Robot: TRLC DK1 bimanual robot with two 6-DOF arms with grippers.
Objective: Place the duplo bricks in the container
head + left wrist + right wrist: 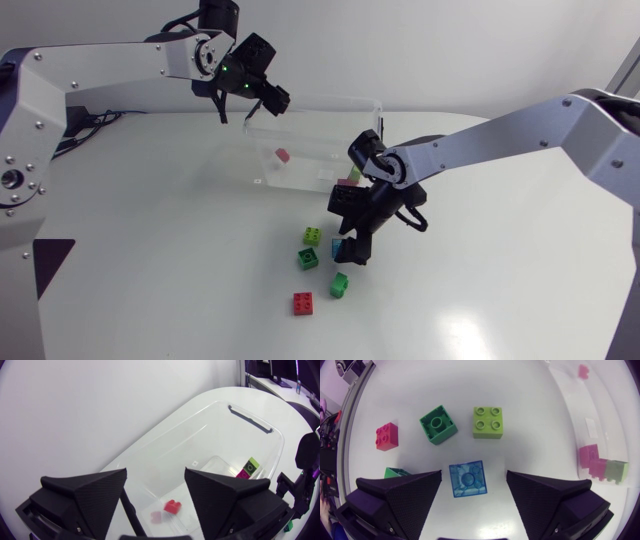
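The white round tabletop [150,290] is carrying a clear plastic rectangular container [300,178]. A small white sticker [194,462] is sitting on the container, its print too small to read.

The left arm [110,65] is hanging over the container's far corner. The left jaws are standing spread, gripping nothing. A small red duplo brick [173,506] is lying on the container floor below and between them. A magenta brick [592,462] and a pale green brick [616,470] are resting in the container too, well off to the side of the right jaws.

The right arm [500,135] is reaching down to the tabletop, with the right jaws spread. A translucent blue brick [468,478] is lying between them, touching neither. Ahead of them a dark green brick [437,424] and a lime green brick [488,422] are lying side by side. A red brick [387,436] is lying further out, and another green brick [396,472] just beside one finger.
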